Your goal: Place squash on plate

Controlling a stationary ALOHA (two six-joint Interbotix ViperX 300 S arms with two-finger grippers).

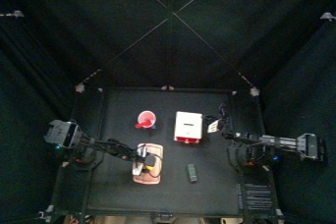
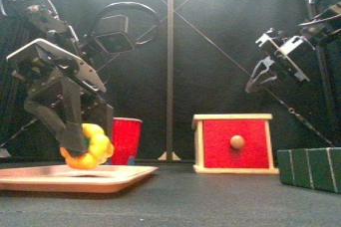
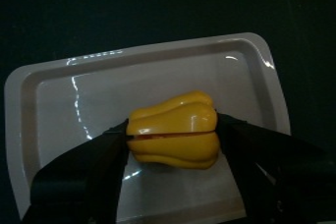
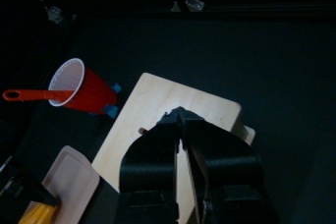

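The squash (image 3: 174,120) is a small yellow piece. My left gripper (image 3: 171,144) is shut on it and holds it just above the plate (image 3: 79,100), a pale pink oblong tray. In the front view the squash (image 2: 88,143) hangs in the left gripper (image 2: 80,139) close over the plate (image 2: 54,178) at the table's front left. In the top view the left gripper (image 1: 141,155) is over the plate (image 1: 148,178). My right gripper (image 2: 272,68) is raised at the right, shut and empty; its own view (image 4: 184,135) shows the jaws together.
A red cup (image 2: 127,139) stands behind the plate. A white box with a red face (image 2: 233,143) stands at the middle. A dark green box (image 2: 313,167) is at the front right. A small dark object (image 1: 192,173) lies right of the plate.
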